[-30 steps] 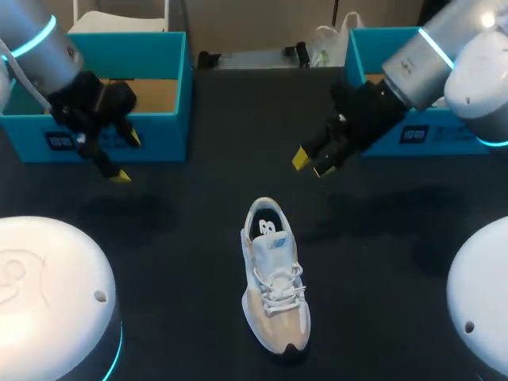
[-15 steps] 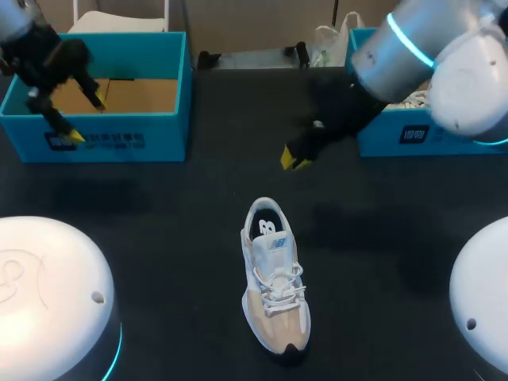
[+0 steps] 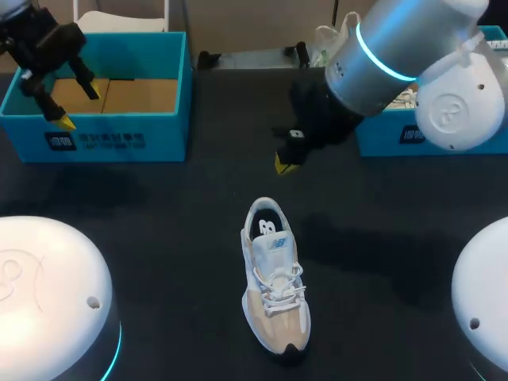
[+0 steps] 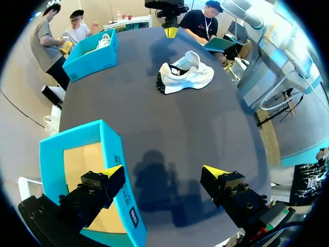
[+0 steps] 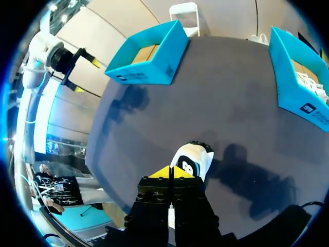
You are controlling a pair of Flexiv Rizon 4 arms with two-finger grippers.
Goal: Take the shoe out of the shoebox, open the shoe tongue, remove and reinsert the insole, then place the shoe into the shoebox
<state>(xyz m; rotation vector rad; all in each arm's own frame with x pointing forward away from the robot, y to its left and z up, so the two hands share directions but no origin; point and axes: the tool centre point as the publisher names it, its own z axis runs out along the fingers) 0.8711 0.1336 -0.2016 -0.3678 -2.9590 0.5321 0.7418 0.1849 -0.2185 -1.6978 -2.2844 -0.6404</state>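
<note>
Shoe (image 3: 274, 278) mid-table — left gripper (image 3: 77, 105) spread above shoebox (image 3: 151, 127) edge; right gripper (image 3: 283, 164) pinched together just beyond the shoe's heel.

Head camera looks down from above; both wrist cameras see the shoe (image 3: 274, 278).

white and beige lace-up sneaker (image 3: 274, 274) upright on its sole near the middle of the dark table (image 3: 159, 238), outside both boxes and well apart from each. dark-tipped toe toward the near edge, heel toward the far side. white laces crossed over the tongue. dark insole with a white mark showing in the heel opening. teal open-topped cardboard shoebox (image 3: 119, 139) at the far left, brown inner floor in view. second teal shoebox (image 3: 381, 143) at the far right, something white inside.
</note>
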